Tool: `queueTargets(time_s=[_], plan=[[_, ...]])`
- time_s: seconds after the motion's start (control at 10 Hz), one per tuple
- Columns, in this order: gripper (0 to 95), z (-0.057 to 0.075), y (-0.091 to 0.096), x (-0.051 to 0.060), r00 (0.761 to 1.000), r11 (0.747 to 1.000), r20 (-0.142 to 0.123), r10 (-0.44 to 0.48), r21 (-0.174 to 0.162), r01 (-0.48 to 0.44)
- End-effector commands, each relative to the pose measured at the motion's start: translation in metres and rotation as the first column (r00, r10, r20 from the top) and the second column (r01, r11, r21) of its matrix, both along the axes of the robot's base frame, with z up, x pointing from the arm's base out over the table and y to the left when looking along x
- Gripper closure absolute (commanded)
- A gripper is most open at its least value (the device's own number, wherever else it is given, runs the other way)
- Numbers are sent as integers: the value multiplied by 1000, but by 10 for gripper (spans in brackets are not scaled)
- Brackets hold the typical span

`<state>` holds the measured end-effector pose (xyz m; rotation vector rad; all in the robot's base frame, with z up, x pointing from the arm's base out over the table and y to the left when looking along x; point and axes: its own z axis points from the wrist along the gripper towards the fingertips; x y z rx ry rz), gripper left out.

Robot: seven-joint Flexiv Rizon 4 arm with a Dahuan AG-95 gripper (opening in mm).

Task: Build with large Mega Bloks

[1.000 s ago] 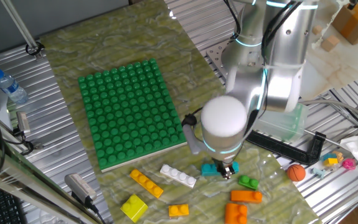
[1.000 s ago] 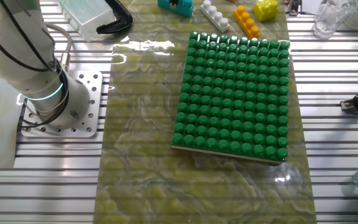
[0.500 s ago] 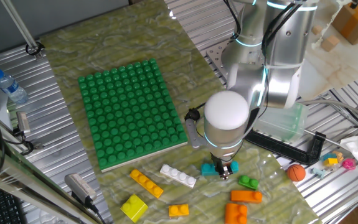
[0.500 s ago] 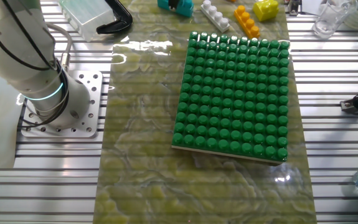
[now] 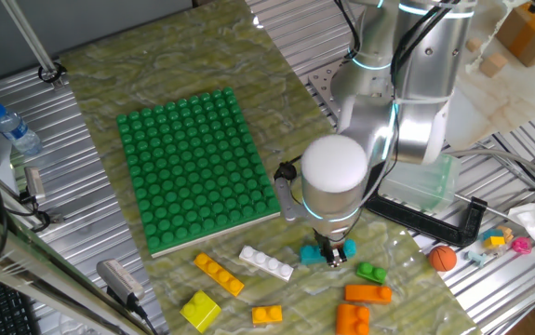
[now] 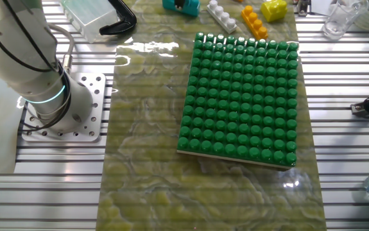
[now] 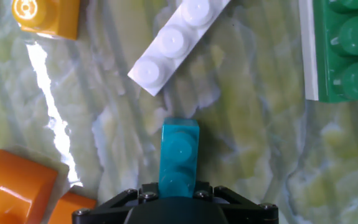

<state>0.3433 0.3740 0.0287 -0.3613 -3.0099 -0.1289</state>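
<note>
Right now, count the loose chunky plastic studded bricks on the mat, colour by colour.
Teal plastic brick: 1
White four-stud brick: 1
Green brick: 1
Lemon-yellow brick: 1
Amber bricks: 2
Deep orange bricks: 2
Total: 8

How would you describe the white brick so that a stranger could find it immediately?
Start at the big green studded baseplate. Just past its short edge nearest the loose bricks lies the white brick, flat on the mat, between the long yellow brick and the teal brick at the end effector. It is the only white one, long, with one row of studs.
</note>
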Motion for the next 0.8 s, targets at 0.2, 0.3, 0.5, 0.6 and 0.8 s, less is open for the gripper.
queueTargets(time_s=[0.2,0.3,0.5,0.6,0.8], plan=[[950,30,-4,-4,994,995,46,97,-10,-97],[950,42,-8,-5,993,993,45,112,-26,-111],[950,66,-20,-4,992,991,36,119,-69,-117],[950,73,-24,-2,994,990,27,109,-92,-106],[950,82,-41,10,995,989,25,99,-111,-96]])
